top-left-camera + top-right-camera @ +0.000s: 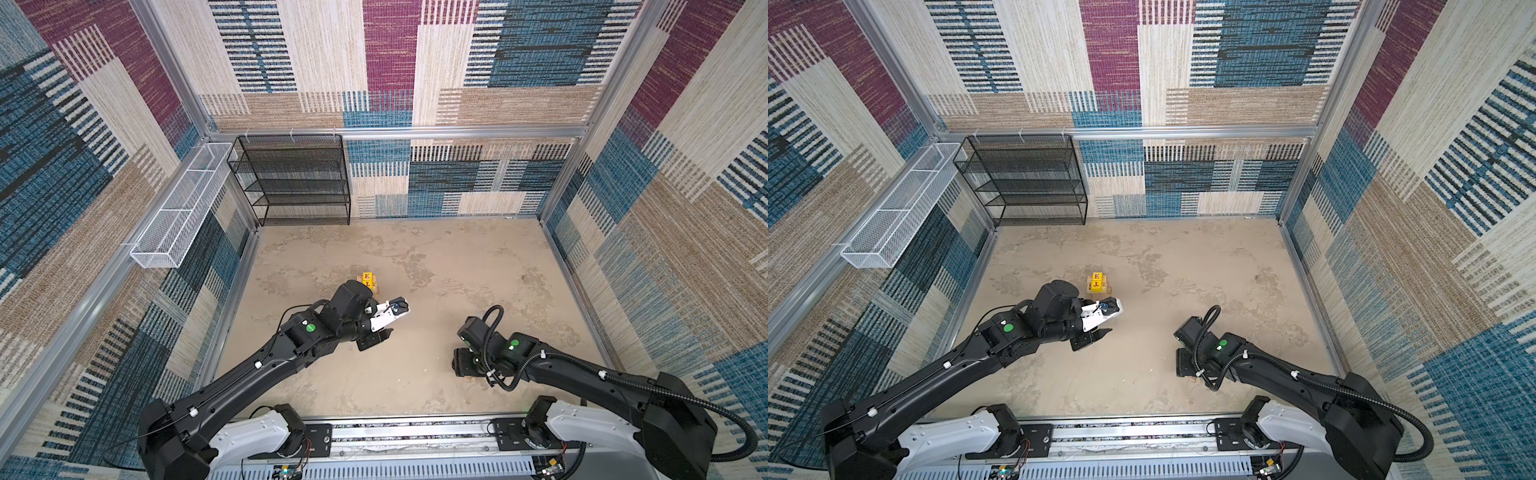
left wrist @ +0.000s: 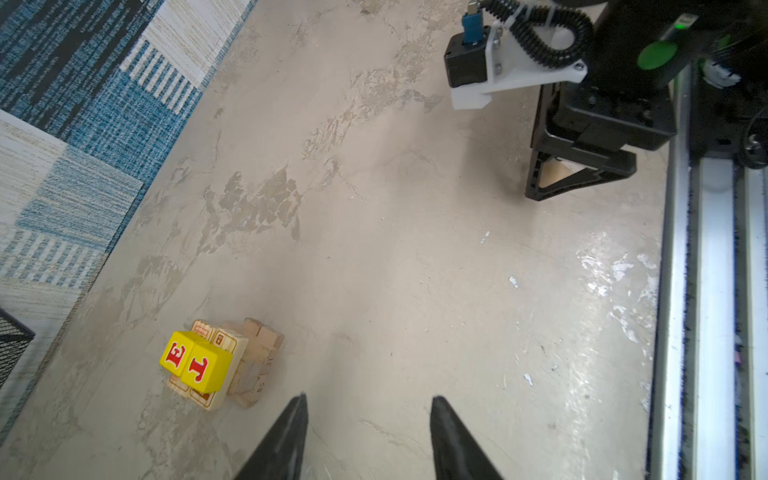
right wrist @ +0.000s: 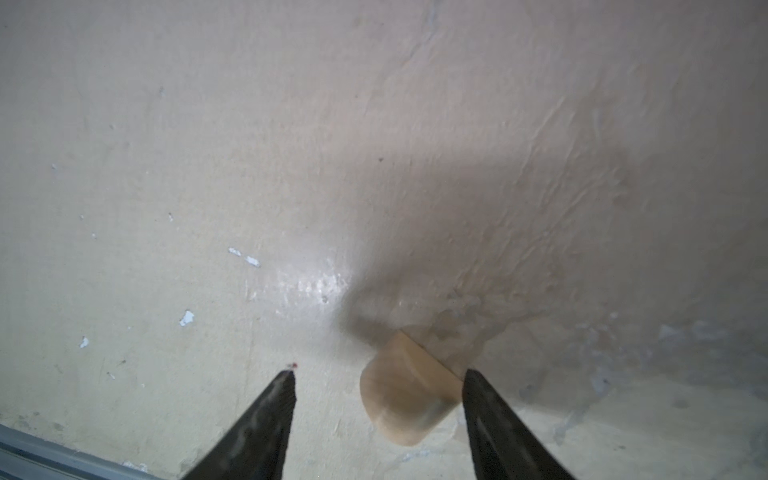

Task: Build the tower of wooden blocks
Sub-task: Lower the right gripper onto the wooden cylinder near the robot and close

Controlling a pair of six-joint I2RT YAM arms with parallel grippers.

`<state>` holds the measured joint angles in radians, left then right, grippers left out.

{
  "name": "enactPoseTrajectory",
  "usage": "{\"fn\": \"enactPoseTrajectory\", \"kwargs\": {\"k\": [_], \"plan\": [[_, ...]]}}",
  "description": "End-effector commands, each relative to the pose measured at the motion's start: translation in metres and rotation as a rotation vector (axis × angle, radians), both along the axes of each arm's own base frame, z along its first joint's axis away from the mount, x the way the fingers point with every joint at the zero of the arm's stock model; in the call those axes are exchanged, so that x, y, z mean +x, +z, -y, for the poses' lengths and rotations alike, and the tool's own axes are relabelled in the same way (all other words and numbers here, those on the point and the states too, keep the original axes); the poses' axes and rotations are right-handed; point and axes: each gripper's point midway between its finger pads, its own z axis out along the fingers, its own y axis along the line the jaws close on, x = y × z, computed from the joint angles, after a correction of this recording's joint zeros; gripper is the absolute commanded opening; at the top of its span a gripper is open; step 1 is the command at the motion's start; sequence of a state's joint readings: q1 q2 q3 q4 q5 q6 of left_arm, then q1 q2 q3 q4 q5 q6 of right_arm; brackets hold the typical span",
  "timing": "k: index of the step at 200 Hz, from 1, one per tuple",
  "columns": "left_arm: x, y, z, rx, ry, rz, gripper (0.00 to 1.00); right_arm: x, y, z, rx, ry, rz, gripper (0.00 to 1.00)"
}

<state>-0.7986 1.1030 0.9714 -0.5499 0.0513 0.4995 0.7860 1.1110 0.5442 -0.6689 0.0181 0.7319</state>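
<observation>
The tower (image 2: 216,368) stands on the counter (image 2: 415,257) – tan blocks below, two yellow blocks (image 2: 195,360) with red letters on top; the left pincer (image 2: 368,409) hangs just beside it, jaws apart, nothing between them. Well apart from the tower, the right pincer (image 3: 379,373) is low over the counter, open around a rounded block (image 3: 405,395); one finger is at its edge – the other stands clear.

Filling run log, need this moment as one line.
tower: yellow blocks on top | left claw: open, empty | right claw: open around rounded piece
</observation>
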Motion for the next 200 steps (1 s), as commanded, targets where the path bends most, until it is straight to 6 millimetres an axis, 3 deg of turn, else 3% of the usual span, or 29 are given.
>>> {"fn": "enactPoseTrajectory", "kwargs": {"k": [1,79,119,170,200], "plan": [[0.003,0.005,-0.002,-0.012,0.033,0.007,0.50,-0.007,-0.001,-0.007,0.052,0.007,-0.029,0.65],[0.005,0.008,-0.004,-0.014,0.045,0.015,0.47,-0.032,-0.001,-0.015,0.118,0.035,-0.155,0.50],[0.007,0.007,-0.004,-0.006,0.054,0.021,0.45,-0.034,0.005,-0.028,0.173,0.067,-0.170,0.46],[0.009,0.006,-0.005,-0.003,0.058,0.026,0.44,-0.033,0.002,-0.018,0.102,0.058,-0.170,0.46],[0.009,0.005,-0.005,0.000,0.061,0.027,0.44,-0.023,0.013,-0.012,0.058,0.038,-0.120,0.47]]}}
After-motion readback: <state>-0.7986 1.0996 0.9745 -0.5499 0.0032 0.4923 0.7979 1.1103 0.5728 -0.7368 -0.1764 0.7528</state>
